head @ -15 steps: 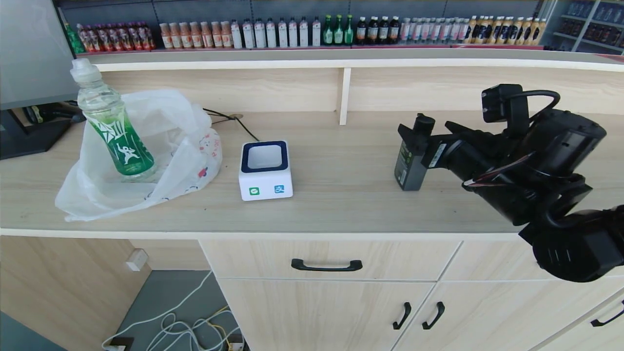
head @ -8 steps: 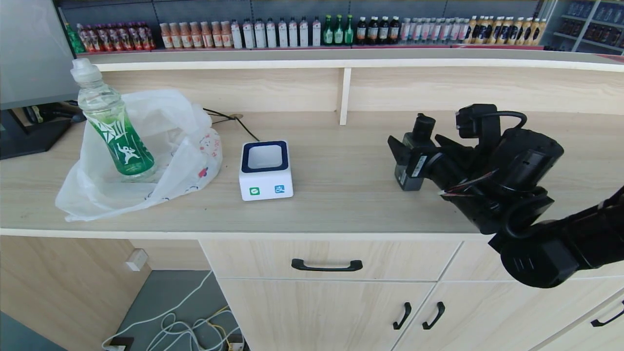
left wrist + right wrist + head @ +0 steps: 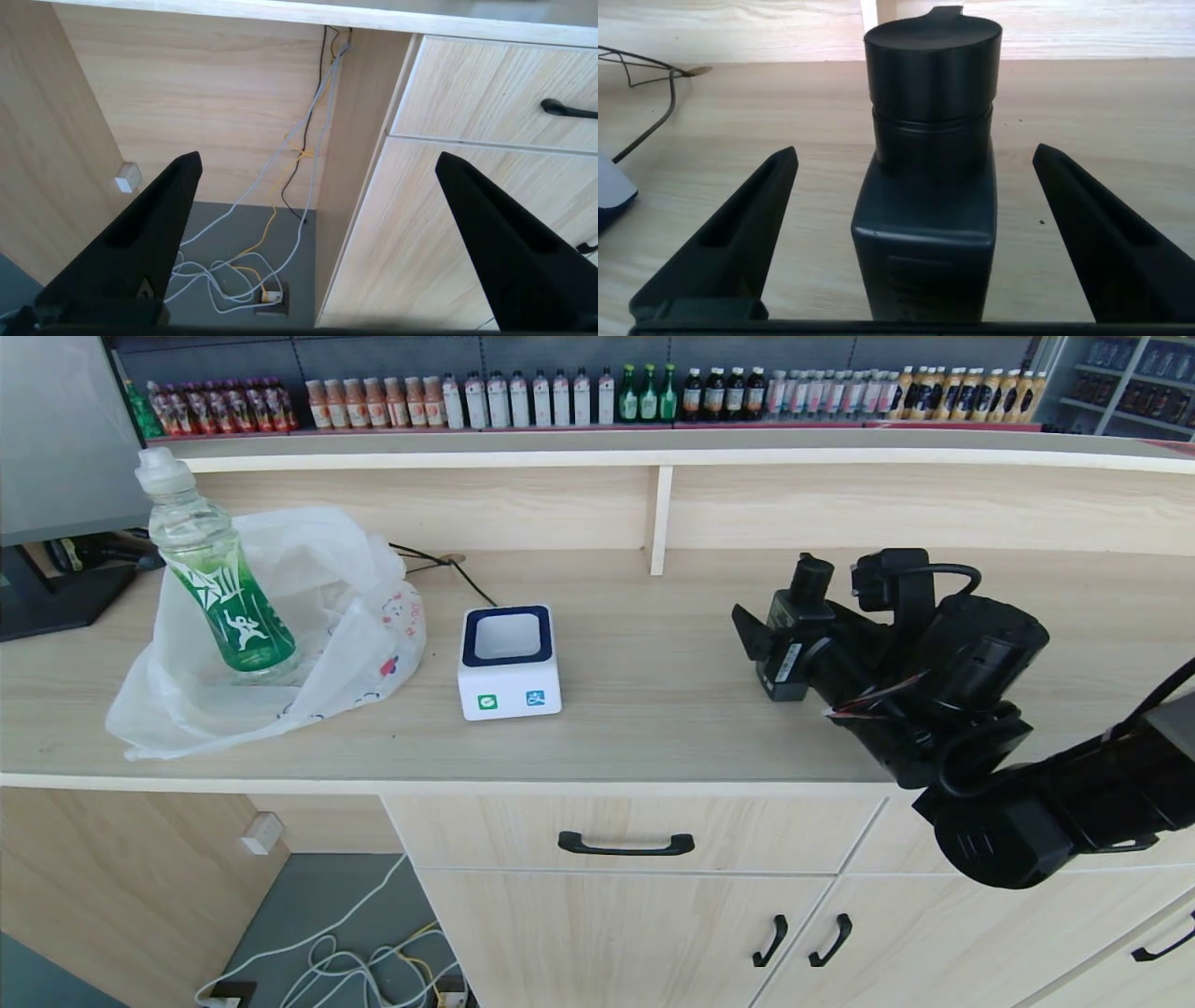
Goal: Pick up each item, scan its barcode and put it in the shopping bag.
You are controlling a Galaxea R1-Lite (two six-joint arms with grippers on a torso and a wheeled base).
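Wooden surface (image 3: 653, 728) in the head view carries a white shopping bag (image 3: 359, 635) at the left with a green bottle (image 3: 224, 597) upright in it. A white scanner (image 3: 509, 663) sits mid-surface and a dark bottle (image 3: 782, 616) at the right, flanked by the right gripper (image 3: 784, 644). Left wrist view: the left gripper (image 3: 316, 238) hangs spread wide above floor cables (image 3: 245, 273). Right wrist view: the dark bottle stands upright between released fingers (image 3: 738, 233), apart from both.

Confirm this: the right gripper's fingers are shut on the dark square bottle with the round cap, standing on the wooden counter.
Not shut: the right wrist view shows the fingers open, one each side of the dark square bottle, clear of it.
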